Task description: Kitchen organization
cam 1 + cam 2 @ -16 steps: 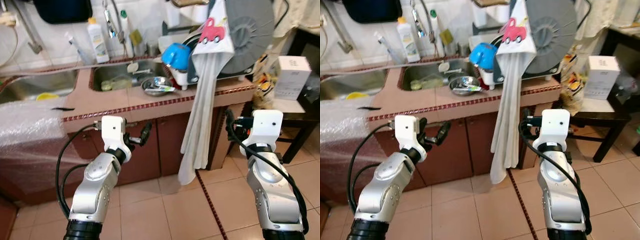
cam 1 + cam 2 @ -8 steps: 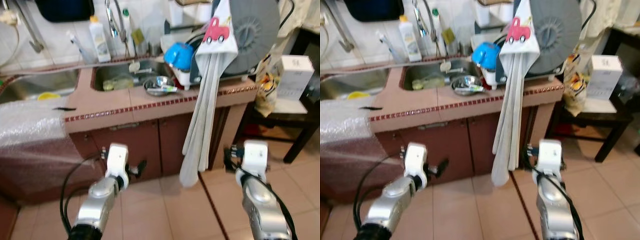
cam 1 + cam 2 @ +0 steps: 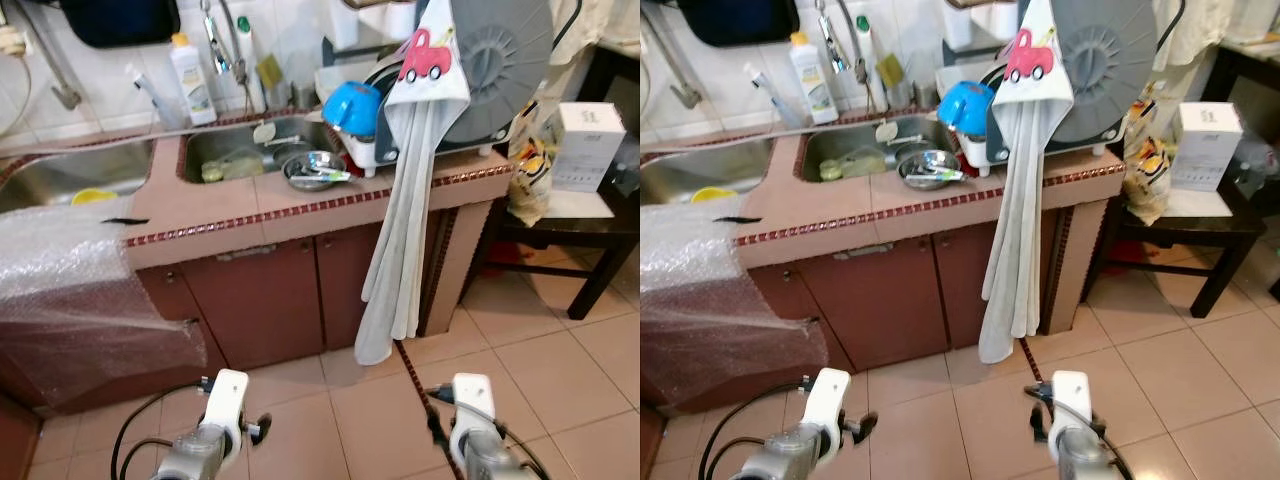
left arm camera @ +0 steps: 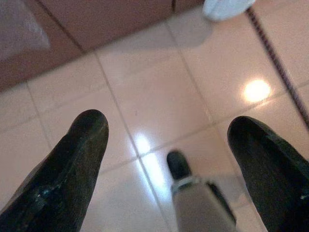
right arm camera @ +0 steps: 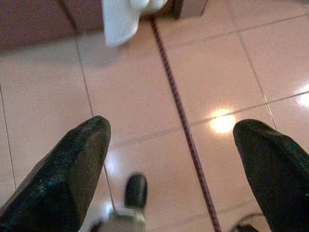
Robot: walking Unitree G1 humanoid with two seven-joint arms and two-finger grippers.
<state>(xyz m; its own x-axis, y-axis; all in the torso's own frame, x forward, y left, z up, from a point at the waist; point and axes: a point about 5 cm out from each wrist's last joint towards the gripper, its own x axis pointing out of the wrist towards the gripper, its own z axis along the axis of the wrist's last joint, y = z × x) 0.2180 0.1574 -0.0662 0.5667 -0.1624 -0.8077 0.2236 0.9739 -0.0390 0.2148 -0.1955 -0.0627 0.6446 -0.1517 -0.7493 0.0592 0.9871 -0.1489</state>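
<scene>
A tiled counter [image 3: 300, 205] holds a sink [image 3: 235, 150] with dishes in it, and a steel bowl [image 3: 312, 172] sits on its front rim. A blue bowl [image 3: 352, 108] rests tipped on a dish rack [image 3: 365, 150] to the right. A long white towel [image 3: 400, 230] hangs down over the cabinet front. Both arms hang low over the floor in front of the cabinets. My left gripper [image 4: 169, 130] is open above bare tiles. My right gripper [image 5: 171, 130] is open too, with the towel's end [image 5: 128, 19] ahead of it.
A big grey disc [image 3: 500, 60] stands on the counter's right end. A sheet of bubble wrap hangs over the counter's edge at the left. A white box [image 3: 585, 145] sits on a dark stool [image 3: 580, 215] at the right. A detergent bottle [image 3: 187, 65] stands behind the sink.
Both arms have dropped from cabinet height to the bottom of the eye views. The counter and its dishes stay as they were.
</scene>
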